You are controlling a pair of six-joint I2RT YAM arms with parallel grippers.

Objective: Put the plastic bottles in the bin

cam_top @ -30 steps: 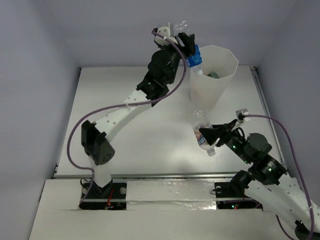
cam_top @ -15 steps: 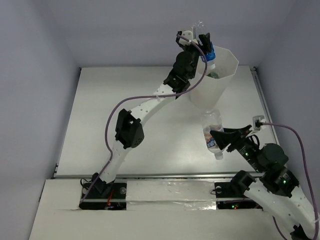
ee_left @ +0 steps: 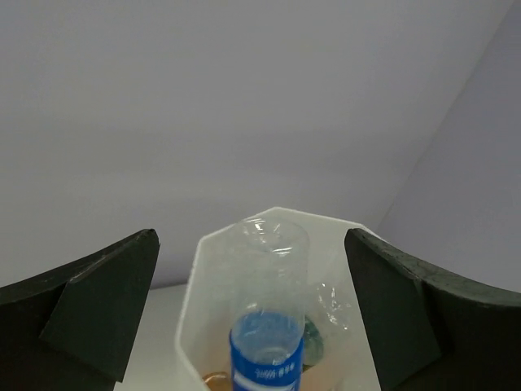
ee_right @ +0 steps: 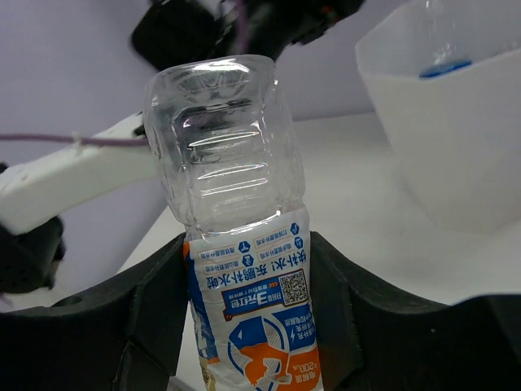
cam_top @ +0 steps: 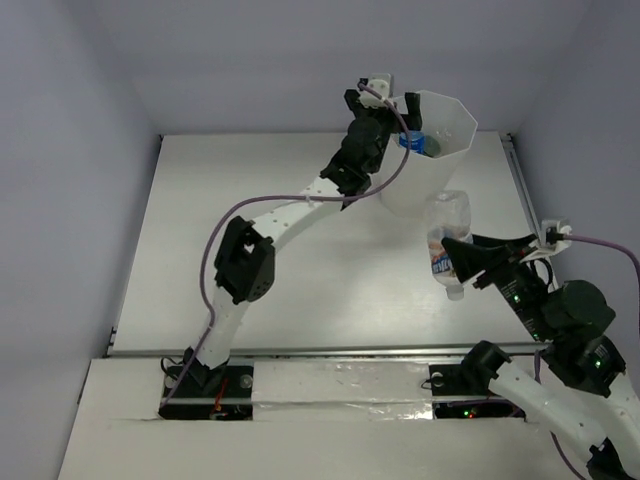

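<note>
My left gripper (cam_top: 385,103) hangs over the near-left rim of the bin (cam_top: 412,195), a tall translucent white container, with its jaws wide open. A clear bottle with a blue label (ee_left: 267,326) stands free between the fingers (ee_left: 102,314), touching neither, its lower part inside the bin (ee_left: 189,314). The blue label (cam_top: 412,140) shows just inside the rim. My right gripper (cam_top: 462,262) is shut on another clear bottle (ee_right: 236,244) with a blue, white and orange label, held up off the table just right of the bin's base (ee_right: 456,138).
Inside the bin lie a crumpled clear bottle (ee_left: 332,300) and a bit of an orange one (ee_left: 216,380). The white table (cam_top: 250,250) is bounded by grey walls behind and at both sides.
The left arm swung right over the bin and its jaws opened, letting the blue-labelled bottle drop into the bin. The right arm lifted its bottle up and to the right.
</note>
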